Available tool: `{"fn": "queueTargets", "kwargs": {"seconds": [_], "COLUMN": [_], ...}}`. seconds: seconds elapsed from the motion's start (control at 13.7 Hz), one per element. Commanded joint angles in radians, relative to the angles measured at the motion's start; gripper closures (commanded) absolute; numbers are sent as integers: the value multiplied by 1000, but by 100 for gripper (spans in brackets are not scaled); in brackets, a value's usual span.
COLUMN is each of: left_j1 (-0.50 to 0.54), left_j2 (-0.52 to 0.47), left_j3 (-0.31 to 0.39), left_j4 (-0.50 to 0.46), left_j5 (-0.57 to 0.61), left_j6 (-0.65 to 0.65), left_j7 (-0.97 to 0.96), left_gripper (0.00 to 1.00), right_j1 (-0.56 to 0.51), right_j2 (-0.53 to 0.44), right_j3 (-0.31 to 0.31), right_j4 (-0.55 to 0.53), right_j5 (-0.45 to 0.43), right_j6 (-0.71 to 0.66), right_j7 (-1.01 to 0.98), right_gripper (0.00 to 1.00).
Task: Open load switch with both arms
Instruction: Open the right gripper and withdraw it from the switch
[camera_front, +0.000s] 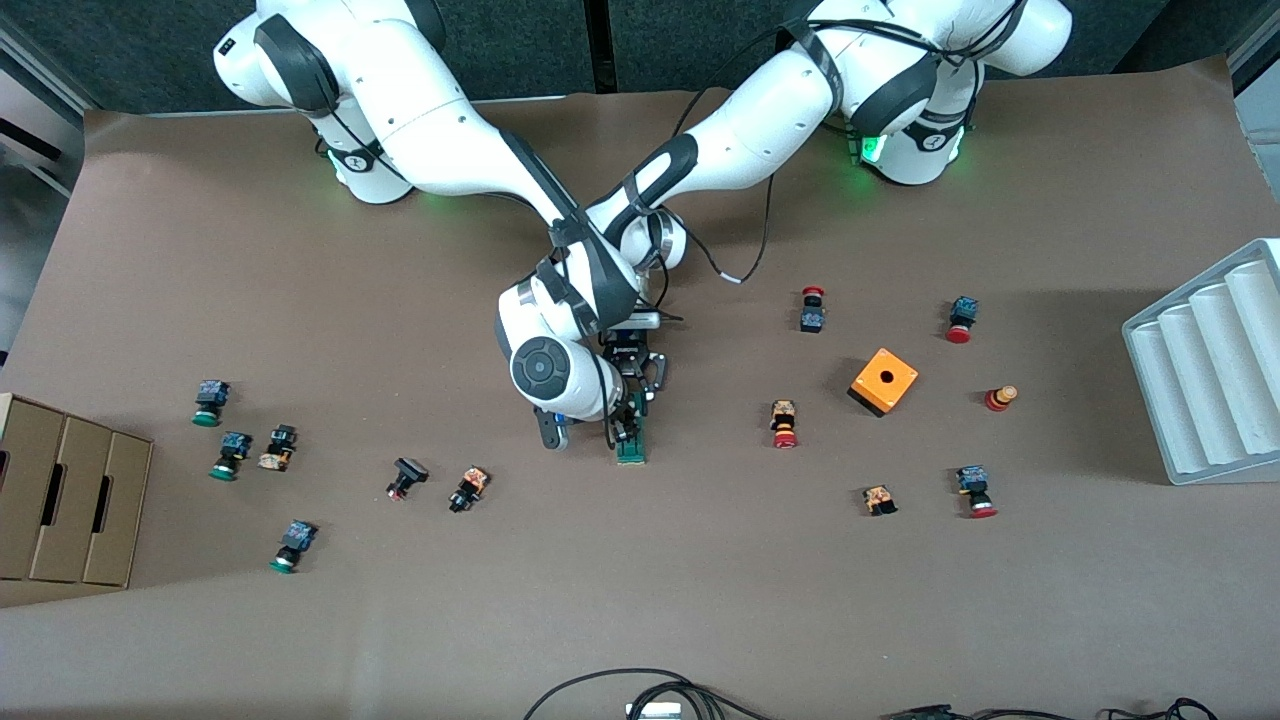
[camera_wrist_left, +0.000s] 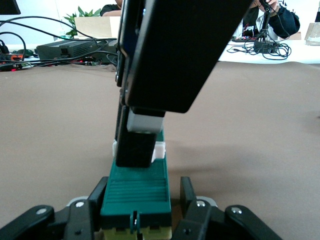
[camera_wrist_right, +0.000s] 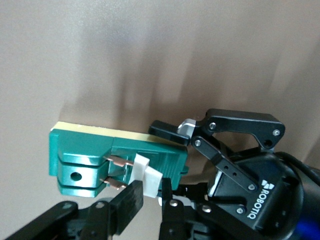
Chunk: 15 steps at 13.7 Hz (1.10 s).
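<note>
The load switch (camera_front: 632, 447), a narrow dark green block, lies on the brown table mid-way between the two arms' ends. My left gripper (camera_front: 634, 415) is around the block's end farther from the front camera. The left wrist view shows the switch (camera_wrist_left: 137, 187) between the left gripper's (camera_wrist_left: 145, 195) fingers. My right gripper (camera_front: 618, 432) comes down from above, shut on the white sliding piece (camera_wrist_right: 147, 175). In the right wrist view the right gripper (camera_wrist_right: 147, 192) pinches that piece, with the green body (camera_wrist_right: 85, 150) and the left gripper (camera_wrist_right: 172, 160) beside it. The white piece (camera_wrist_left: 145, 121) sits partly hidden under the right fingers (camera_wrist_left: 135, 150).
Red-capped push buttons (camera_front: 812, 308) and an orange cube with a hole (camera_front: 883, 381) lie toward the left arm's end, near a white ribbed tray (camera_front: 1210, 370). Green-capped buttons (camera_front: 210, 400) and a cardboard box (camera_front: 60, 500) sit toward the right arm's end. Cables (camera_front: 640, 690) lie at the table's near edge.
</note>
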Motion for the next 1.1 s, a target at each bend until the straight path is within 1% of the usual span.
{"fn": "queueTargets", "kwargs": {"seconds": [0.0, 0.15, 0.22, 0.29, 0.37, 0.51, 0.66, 0.73, 0.88, 0.95, 1.03], "left_j1": [-5, -5, -5, -5, -5, -5, -5, -5, -5, -5, -7], "left_j2": [10, 7, 4, 3, 1, -4, -7, -10, -34, -51, -65], "left_j3": [0, 0, 0, 0, 0, 0, 0, 0, -1, -1, -3], "left_j4": [15, 14, 14, 14, 15, 14, 14, 14, 8, 5, 6], "left_j5": [16, 17, 17, 17, 17, 16, 11, 11, -4, -39, -84], "left_j6": [-13, -13, -13, -13, -13, -11, -11, -11, -2, -2, -2], "left_j7": [-11, 3, 7, 9, 10, 10, 10, 10, 45, 93, 134], "left_gripper": [32, 0, 0, 0, 0, 0, 0, 0, 0, 0, 0], "right_j1": [4, -4, -12, -31, -48, -90, -148, -189, -264, -309, -344], "right_j2": [-12, -34, -50, -72, -95, -147, -193, -221, -287, -322, -360], "right_j3": [-7, -10, -13, -13, -13, -7, 7, 34, 62, 71, 79], "right_j4": [-1, 8, 11, 11, 11, 7, 7, 5, -4, -7, -19], "right_j5": [-22, -25, -30, -51, -80, -137, -140, -158, -223, -244, -246], "right_j6": [10, -25, -44, -55, -61, -72, -88, -119, -229, -272, -305], "right_j7": [6, 16, 14, 11, 5, -48, -116, -165, -312, -390, -485], "right_gripper": [74, 72, 53, 38, 29, 19, 17, 10, 7, 6, 2]}}
